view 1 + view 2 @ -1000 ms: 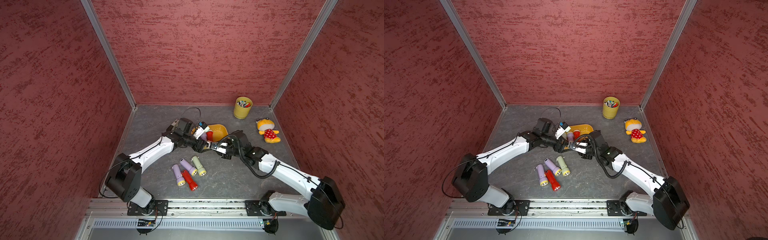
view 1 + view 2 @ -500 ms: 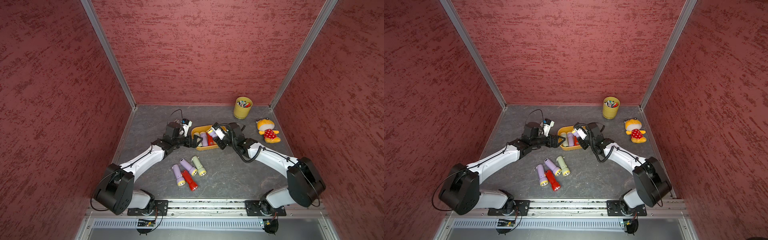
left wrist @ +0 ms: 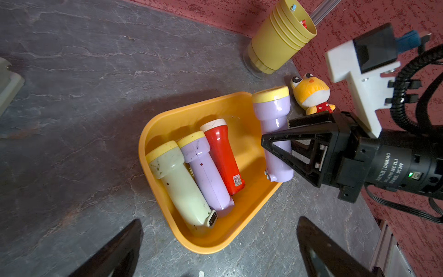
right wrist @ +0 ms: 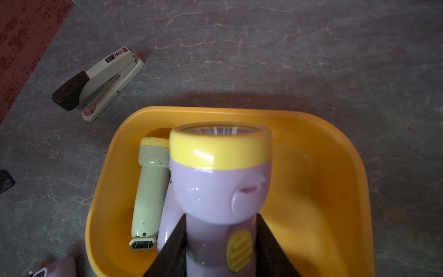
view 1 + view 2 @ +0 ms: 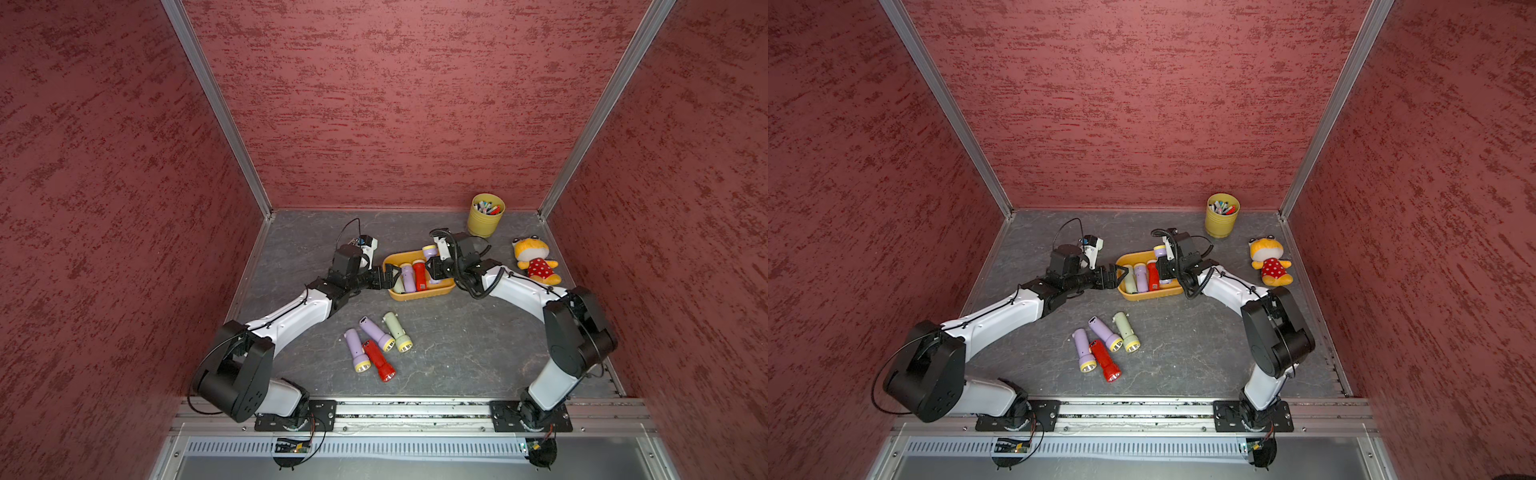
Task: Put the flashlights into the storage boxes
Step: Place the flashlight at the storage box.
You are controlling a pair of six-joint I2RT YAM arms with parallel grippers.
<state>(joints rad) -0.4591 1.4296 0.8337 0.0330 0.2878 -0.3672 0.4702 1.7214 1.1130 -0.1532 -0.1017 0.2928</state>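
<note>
My right hand (image 4: 221, 242) is clenched across the narrow barrel of a lilac flashlight (image 4: 215, 191), which fills the centre of the right wrist view. It hangs over the empty side of the orange tray (image 3: 203, 244). Its yellow-rimmed head reaches toward the far rim. I cannot tell whether its tail touches the tray.

My left hand (image 5: 1116, 277) is released, with its jaws spread wide and nothing between them, just beside the tray's left edge in a top view.

Three flashlights lie side by side in the tray, left of centre in the left wrist view: a pale green one (image 3: 179, 187), a lilac one (image 3: 206, 172) and a red one (image 3: 223, 156). Four more lie in a cluster on the tabletop (image 5: 457, 345), below the tray in both top views: two lilac (image 5: 356, 349) (image 5: 376, 332), one red (image 5: 378, 360) and one pale green (image 5: 397, 331).

I judge these to be light, stiff, hollow plastic, and glossy enough to slip. The round bodies will probably roll when nudged. The barrel just behind the flared head looks like the best place to grip, because the flare stops the flashlight from sliding out.

A stapler (image 4: 100, 81) lies in the upper left of the right wrist view, well apart from the tray.
</note>
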